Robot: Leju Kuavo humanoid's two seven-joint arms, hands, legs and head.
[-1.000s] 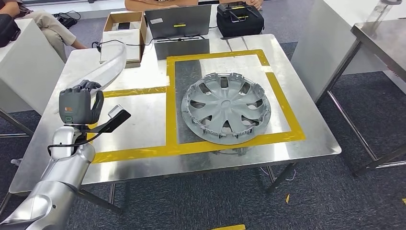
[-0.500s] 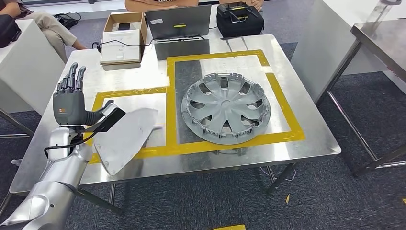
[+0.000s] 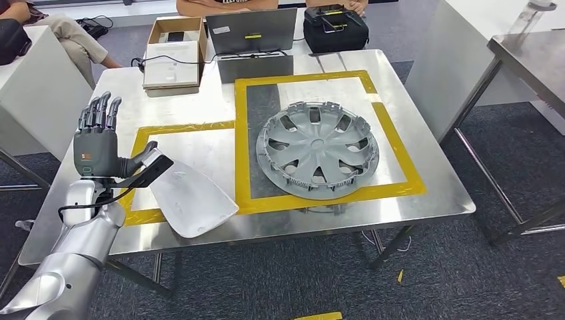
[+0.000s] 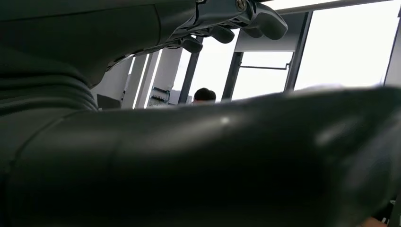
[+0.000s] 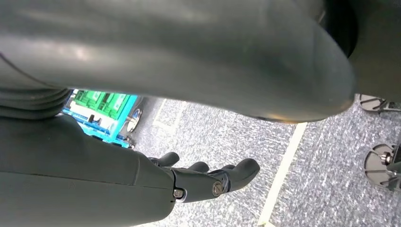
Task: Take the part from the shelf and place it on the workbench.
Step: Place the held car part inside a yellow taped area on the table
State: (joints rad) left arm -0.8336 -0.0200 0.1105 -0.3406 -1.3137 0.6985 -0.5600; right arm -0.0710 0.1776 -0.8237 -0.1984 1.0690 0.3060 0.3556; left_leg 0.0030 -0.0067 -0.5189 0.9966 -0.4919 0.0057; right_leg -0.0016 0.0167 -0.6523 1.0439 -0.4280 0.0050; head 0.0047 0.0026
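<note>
The part (image 3: 194, 197), a pale grey curved panel, lies flat on the steel workbench (image 3: 200, 110) at its front left. It sits across the yellow tape rectangle (image 3: 183, 127), and its near corner stops just short of the table's front edge. My left hand (image 3: 97, 142) stands just left of the part with its fingers (image 4: 239, 18) straight, spread and holding nothing. My right hand (image 5: 203, 178) hangs over the grey carpet floor, its fingers loosely apart and empty.
A grey wheel cover (image 3: 317, 149) lies in the larger taped square to the right. At the table's far edge are an open cardboard box (image 3: 173, 50), a laptop (image 3: 253, 37) and a black case (image 3: 335, 27). People sit beyond the table.
A second ago my left hand gripped the part upright above the table. The hand has since opened, and the part has dropped and settled flat on the workbench.
</note>
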